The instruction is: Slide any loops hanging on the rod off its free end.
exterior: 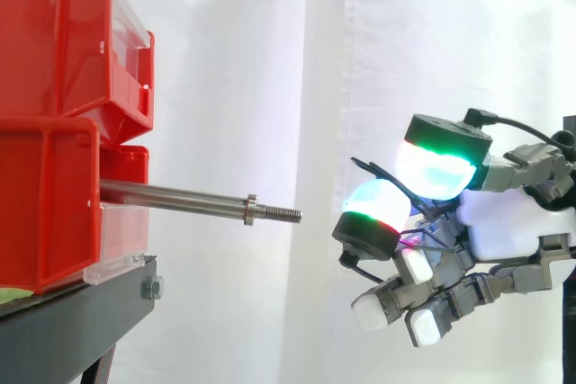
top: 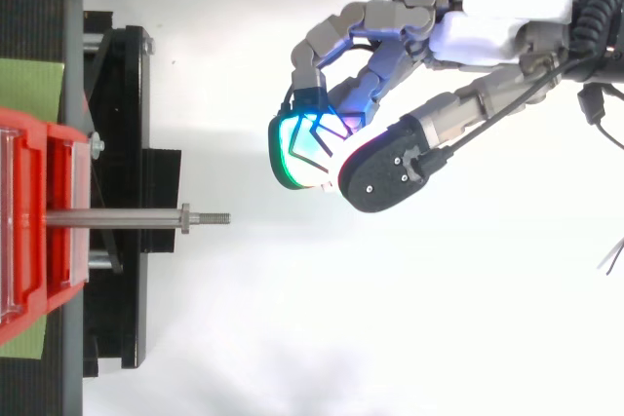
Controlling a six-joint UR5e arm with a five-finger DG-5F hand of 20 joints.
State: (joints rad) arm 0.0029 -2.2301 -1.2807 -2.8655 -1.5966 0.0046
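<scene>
A robotics lab test rig: a white curtain hangs as a plain backdrop, stacked red bins sit on a black stand, a steel rod juts out level as a fixture, and a robot hand hangs in the air nearby.

A black stand carried a red bin on its top, and a second red bin sat stacked on the first. A green sheet lay flat on the stand beneath the lower bin, showing past it on both sides from above. A bolt sat in the stand's front edge.
</scene>
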